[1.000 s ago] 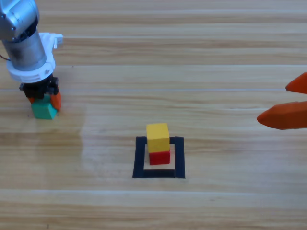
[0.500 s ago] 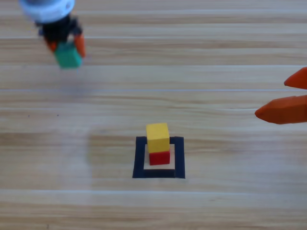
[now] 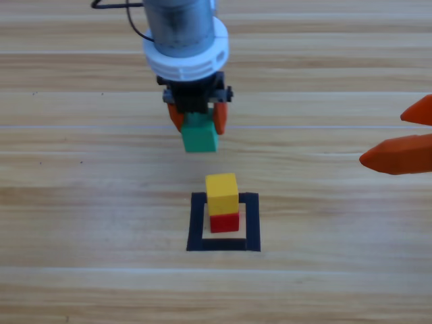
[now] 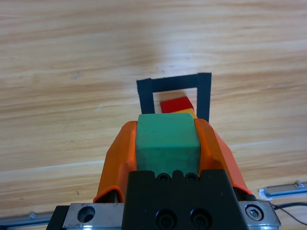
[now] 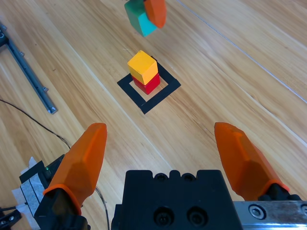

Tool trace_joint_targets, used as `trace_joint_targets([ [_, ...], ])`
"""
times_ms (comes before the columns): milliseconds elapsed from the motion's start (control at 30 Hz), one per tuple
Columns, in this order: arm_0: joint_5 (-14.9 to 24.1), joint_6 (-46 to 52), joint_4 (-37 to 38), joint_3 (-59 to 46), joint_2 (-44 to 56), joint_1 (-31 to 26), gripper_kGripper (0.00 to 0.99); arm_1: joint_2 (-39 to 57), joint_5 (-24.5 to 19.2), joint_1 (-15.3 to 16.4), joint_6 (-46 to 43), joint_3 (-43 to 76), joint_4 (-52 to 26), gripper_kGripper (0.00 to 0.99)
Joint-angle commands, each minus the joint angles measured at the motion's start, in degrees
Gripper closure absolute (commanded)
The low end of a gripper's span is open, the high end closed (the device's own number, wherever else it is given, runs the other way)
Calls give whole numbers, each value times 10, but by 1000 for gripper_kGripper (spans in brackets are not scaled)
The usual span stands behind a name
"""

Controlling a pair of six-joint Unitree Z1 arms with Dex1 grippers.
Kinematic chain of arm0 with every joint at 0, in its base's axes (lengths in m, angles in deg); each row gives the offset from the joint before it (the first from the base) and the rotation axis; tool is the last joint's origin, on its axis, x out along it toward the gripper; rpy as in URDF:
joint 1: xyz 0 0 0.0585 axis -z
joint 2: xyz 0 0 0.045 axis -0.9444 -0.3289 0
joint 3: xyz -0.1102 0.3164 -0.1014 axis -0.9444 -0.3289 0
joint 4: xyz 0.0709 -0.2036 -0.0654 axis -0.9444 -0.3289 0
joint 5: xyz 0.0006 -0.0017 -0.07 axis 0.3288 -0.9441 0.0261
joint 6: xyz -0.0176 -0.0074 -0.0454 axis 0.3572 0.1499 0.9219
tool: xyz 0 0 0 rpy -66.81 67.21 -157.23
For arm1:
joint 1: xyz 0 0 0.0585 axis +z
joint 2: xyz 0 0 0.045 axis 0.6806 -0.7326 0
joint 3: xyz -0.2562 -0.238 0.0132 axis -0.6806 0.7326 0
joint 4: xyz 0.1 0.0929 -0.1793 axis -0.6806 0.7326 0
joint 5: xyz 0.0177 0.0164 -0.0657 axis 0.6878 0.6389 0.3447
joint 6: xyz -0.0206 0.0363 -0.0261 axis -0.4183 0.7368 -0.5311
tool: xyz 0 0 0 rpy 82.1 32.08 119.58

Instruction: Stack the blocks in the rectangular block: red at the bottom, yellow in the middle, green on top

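Observation:
The yellow cube (image 3: 222, 193) sits on the red cube (image 3: 224, 221) inside the black tape outline (image 3: 196, 223). My left gripper (image 3: 198, 121) is shut on the green cube (image 3: 200, 138) and holds it in the air, just beyond the stack. From the left wrist, the green cube (image 4: 167, 140) is clamped between the orange jaws, with the red cube (image 4: 175, 103), a sliver of yellow and the tape outline (image 4: 144, 91) past it. My right gripper (image 3: 405, 142) waits open at the right edge. The right wrist view shows the yellow cube (image 5: 142, 65) on the red cube (image 5: 149, 86) and the green cube (image 5: 139, 19) above them.
Bare wooden table surrounds the outline. A metal rail (image 5: 26, 67) and a black cable (image 5: 43, 129) lie at the table's side in the right wrist view.
The left arm lifted the green cube from the table's left side, then carried it right to just behind the stack. The right gripper has held still.

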Motion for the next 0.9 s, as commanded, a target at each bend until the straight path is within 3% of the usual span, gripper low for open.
trace_joint_targets([
  [33, 13, 17, -3, -19, -27, 30, 990, -24, -3, -13, -6, 2, 8, 4],
  [367, 35, 35, -3, -14, -40, 40, 990, -29, 0, -13, -6, 2, 9, 4],
  [900, 29, 53, -3, 3, -59, 65, 990, -33, 4, -13, -13, 2, 9, 4],
])
